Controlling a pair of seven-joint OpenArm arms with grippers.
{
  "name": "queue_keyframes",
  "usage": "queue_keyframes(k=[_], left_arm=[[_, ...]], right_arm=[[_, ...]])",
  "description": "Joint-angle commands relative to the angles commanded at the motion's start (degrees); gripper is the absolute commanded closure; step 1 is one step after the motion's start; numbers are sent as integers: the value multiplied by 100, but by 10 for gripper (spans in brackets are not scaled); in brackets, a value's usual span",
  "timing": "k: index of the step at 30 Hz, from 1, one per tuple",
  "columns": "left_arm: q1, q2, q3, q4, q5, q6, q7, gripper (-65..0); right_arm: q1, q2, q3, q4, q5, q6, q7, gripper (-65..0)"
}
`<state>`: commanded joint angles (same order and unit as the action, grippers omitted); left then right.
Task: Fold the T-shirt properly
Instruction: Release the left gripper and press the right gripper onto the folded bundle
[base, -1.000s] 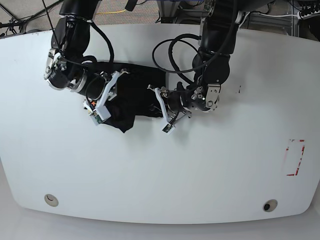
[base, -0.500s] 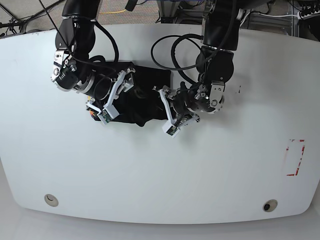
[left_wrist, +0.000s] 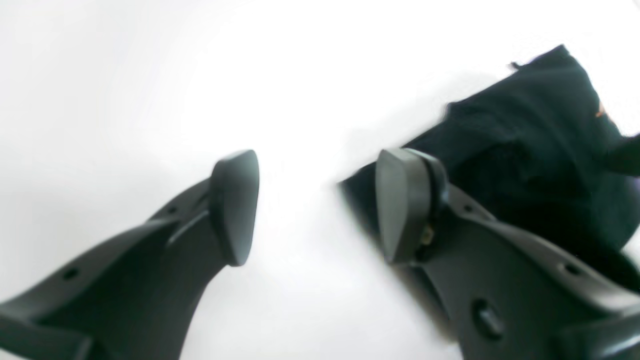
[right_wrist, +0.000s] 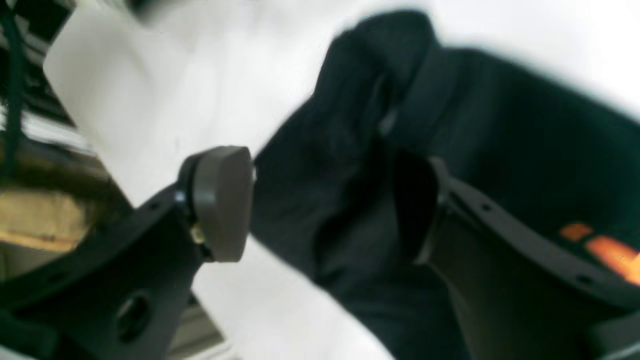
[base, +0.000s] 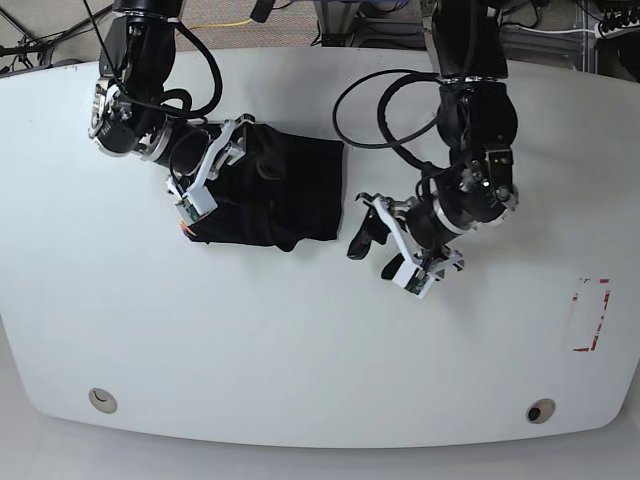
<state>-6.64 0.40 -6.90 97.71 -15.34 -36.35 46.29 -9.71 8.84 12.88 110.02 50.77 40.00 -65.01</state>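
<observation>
Left tool (left_wrist: 315, 210) agape, seemingly empty

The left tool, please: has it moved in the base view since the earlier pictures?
Yes. The left tool has drawn back from the T-shirt, toward the red mark on the table, and stands open and empty beside the shirt's edge.

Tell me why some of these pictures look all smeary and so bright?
In the left wrist view the T-shirt edges smear with motion blur and the table is washed out white; the right wrist view is soft too, the orange print just a fuzzy blob; the base view is sharp, with even light and only faint shadows.
</observation>
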Motion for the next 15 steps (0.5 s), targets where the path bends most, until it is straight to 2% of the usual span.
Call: queue_keyframes(k=[4, 7, 12, 15], left_arm=[[325, -642, -281, 281, -273, 0, 0, -344], [536, -1046, -484, 325, -448, -9, 0, -344], [818, -1380, -738, 325, -484, -18, -18, -344], [914, -1380, -923, 334, -484, -18, -18, -344]], right_arm=[[-18, -35, -352, -360, -229, 0, 18, -312], [35, -44, -897, -651, -519, 0, 378, -273], [352, -114, -1934, -1073, -642, 0, 782, -265], [448, -158, -1960, -1169, -633, 0, 791, -263]])
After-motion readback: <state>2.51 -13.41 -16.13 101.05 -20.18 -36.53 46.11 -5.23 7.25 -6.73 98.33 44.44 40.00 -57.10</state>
